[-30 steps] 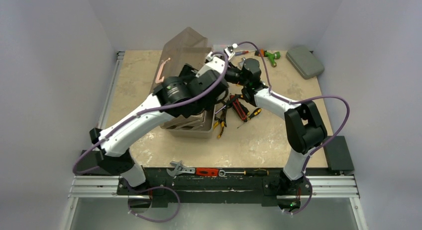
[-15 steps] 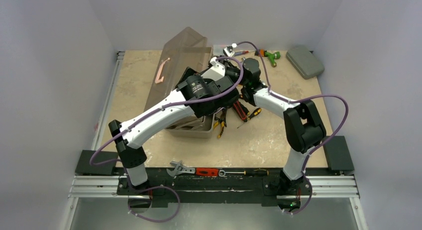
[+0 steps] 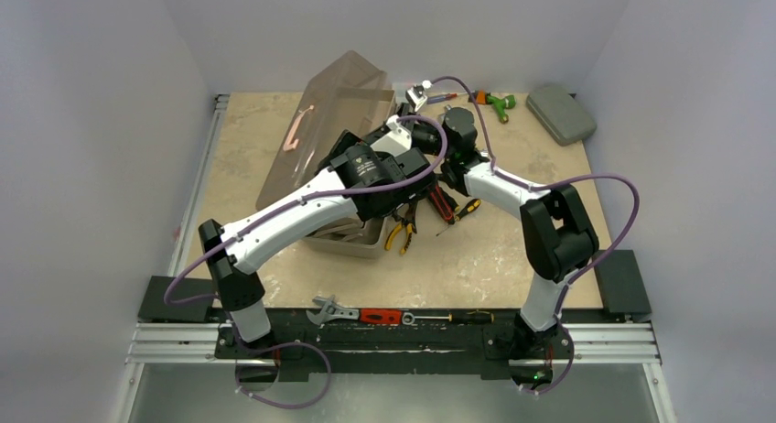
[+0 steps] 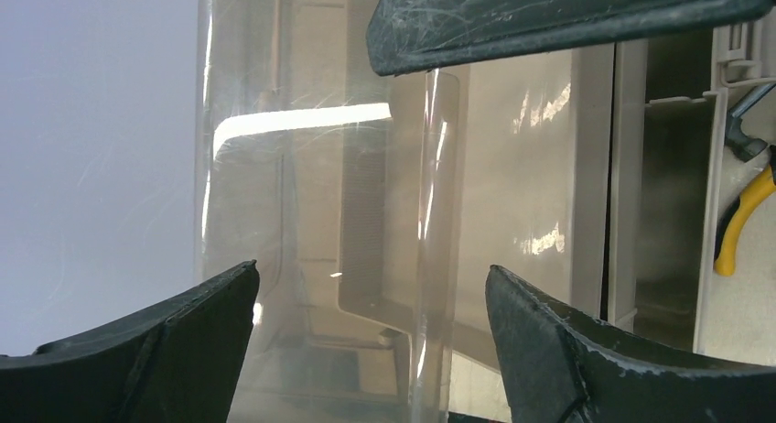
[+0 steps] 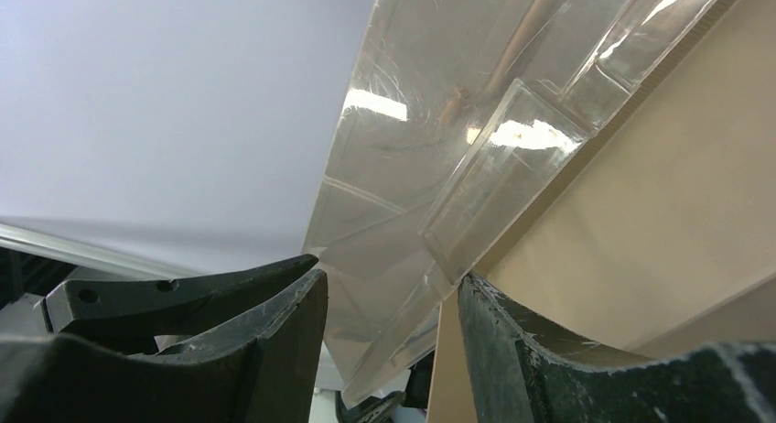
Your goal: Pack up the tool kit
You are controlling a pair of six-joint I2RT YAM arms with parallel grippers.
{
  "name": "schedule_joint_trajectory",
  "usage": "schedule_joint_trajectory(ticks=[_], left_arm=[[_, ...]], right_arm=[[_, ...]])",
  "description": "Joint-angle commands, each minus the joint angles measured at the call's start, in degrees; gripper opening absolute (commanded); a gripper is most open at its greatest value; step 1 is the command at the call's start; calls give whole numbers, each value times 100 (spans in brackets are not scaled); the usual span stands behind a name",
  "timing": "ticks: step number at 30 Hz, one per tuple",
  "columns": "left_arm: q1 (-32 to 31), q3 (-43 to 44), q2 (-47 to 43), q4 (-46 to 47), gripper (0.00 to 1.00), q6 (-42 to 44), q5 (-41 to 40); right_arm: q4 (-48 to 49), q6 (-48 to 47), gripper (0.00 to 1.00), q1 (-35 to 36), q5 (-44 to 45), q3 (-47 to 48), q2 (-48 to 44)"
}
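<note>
Toolbox point(image 3: 352, 238): on the table point(image 3: 512, 258), left of centre, its tan body partly under the left arm.
Lid point(image 3: 343, 98): smoky and clear, standing up and tilted toward the far left, with the pink handle point(image 3: 295, 130) on its outer face.
Loose tools: yellow-handled pliers point(image 3: 400, 233) just beside the box's right side, with red-handled pliers point(image 3: 440, 201) and a screwdriver point(image 3: 463, 209) near them.
Left arm: stretched diagonally from its near-left base across the box, wrist at the lid's right end.
Left gripper point(image 4: 372, 272): fingers wide apart, with the lid's edge between them and space on both sides.
Right arm: elbow folded high on the right, forearm reaching far-left to the same end of the lid.
Right gripper point(image 5: 389, 290): fingers half parted, with the lid's rim running down between them; I cannot tell whether they pinch it.
Further out: grey case point(image 3: 560, 113) in the far right corner, wrench point(image 3: 331, 309) at the near edge.
</note>
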Motion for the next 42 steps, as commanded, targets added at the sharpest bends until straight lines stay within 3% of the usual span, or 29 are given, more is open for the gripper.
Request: schedule_joint_trajectory(ticks=[1,7,12,16,21,24,27,29,34,42], left_arm=[[24,-136,-257,122,89,198,-15],[24,318,218,-1080,82,-505,-864],[24,361,211,-1214,79,-581,-1099],[24,320,130,-1129,78,-566,-1087],[24,288,124,-1034,76,-500,-1042],[24,257,104,-1027,75,-502,-1043],[24,188,74,-1019,74,-510,-1068],[24,172,68,-1020,73,-515,-1077],[24,198,55,-917,71,-427,-1053],[7,181,55,-837,68,-393,-1006]], right_arm=[[524,118,53,37,-207,307,-106],[542,122,55,32,-239,255,-144],[517,50,59,-56,-351,48,-273],[-100,-439,64,-369,-373,-181,-553],[-1557,-1444,67,-798,-129,-425,-1032],[-2917,-2439,68,-858,499,-527,-1411],[-4974,-3662,68,-690,2061,-284,-1763],[-5726,-4068,70,-464,2990,-245,-1975],[-5927,-3913,66,58,4211,-814,-2488],[-5865,-3732,61,918,4406,-766,-1953]])
